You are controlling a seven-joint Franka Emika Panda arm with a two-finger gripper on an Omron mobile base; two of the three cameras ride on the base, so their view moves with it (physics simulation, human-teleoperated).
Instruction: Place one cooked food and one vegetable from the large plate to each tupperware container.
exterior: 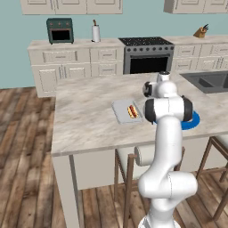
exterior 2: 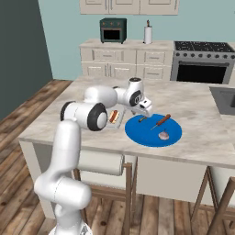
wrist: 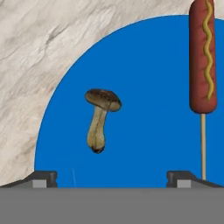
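Mostly, the left base view hides the work: the white arm (exterior: pixel 167 133) stands in the middle right of the frame and covers nearly all of the large plate (exterior: pixel 195 121), of which a blue sliver shows at the arm's right edge; just left of the arm a tupperware container (exterior: pixel 122 111) lies on the marble counter (exterior: pixel 84 116) holding a hot dog (exterior: pixel 132 111), its right end just clear of the arm. From the right base view, the gripper (exterior 2: pixel 143 111) hangs over the plate's left rim at frame centre, with a small mushroom (exterior 2: pixel 142 119) just below it, a corn dog (exterior 2: pixel 161 121) to its right and a pale item (exterior 2: pixel 164 135), too small to identify, lower right. Through the hand view, the fingertips (wrist: pixel 43 178) stand wide apart at the bottom, holding nothing; the mushroom lies between them, nearer the left one, and the corn dog's stick runs down beside the right tip, its top cut off.
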